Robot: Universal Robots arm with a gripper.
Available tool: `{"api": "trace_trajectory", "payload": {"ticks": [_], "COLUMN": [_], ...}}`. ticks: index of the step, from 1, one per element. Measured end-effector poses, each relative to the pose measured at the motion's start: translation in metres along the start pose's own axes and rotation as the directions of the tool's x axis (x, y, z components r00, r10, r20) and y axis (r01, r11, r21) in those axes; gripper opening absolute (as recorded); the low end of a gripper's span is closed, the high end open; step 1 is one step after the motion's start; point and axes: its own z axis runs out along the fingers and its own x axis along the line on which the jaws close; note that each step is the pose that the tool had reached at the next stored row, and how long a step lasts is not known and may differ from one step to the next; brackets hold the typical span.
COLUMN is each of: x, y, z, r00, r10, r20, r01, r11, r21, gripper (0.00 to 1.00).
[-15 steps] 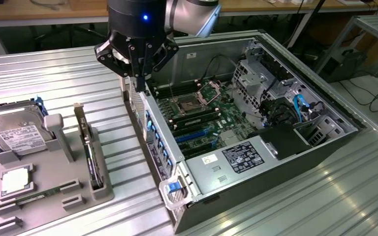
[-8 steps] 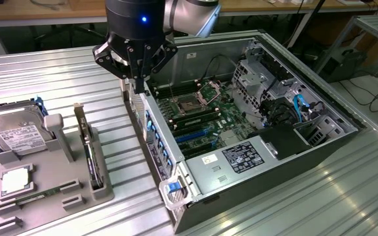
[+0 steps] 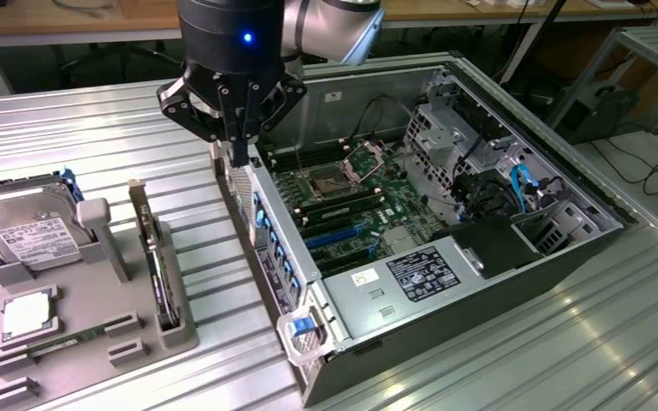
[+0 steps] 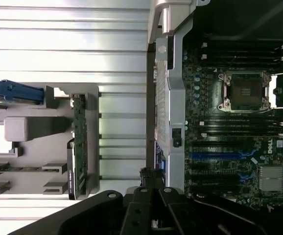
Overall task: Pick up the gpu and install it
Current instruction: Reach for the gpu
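Note:
The gpu [image 3: 160,265] stands on edge in a slot of the grey holder [image 3: 89,342] at the exterior view's left, its pale metal bracket [image 3: 138,205] at the far end. In the wrist view the gpu [image 4: 78,142] is a thin green-edged card in the same holder. My gripper [image 3: 241,152] hangs shut with nothing in it above the rear wall of the open computer case [image 3: 272,257], to the right of the gpu and apart from it. In the wrist view my gripper [image 4: 151,192] sits over that wall [image 4: 170,98].
The case lies open with its motherboard [image 3: 341,205], the bare CPU socket [image 4: 244,90] and blue expansion slots [image 4: 220,156] showing. The holder also carries a silver hard drive [image 3: 26,227], a processor chip [image 3: 26,312] and a memory stick [image 3: 61,342]. Everything rests on a ribbed metal table [image 3: 100,145].

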Motion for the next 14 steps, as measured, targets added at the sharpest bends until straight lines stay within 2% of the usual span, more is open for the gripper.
{"api": "trace_trajectory", "payload": {"ticks": [14], "x": [0.0058], "y": [-0.0062], "z": [0.0008], "r00": [0.9998], "r10": [-0.019], "r20": [-0.0012], "r01": [0.019], "r11": [0.9998], "r21": [-0.0005], "gripper": [0.11]}}
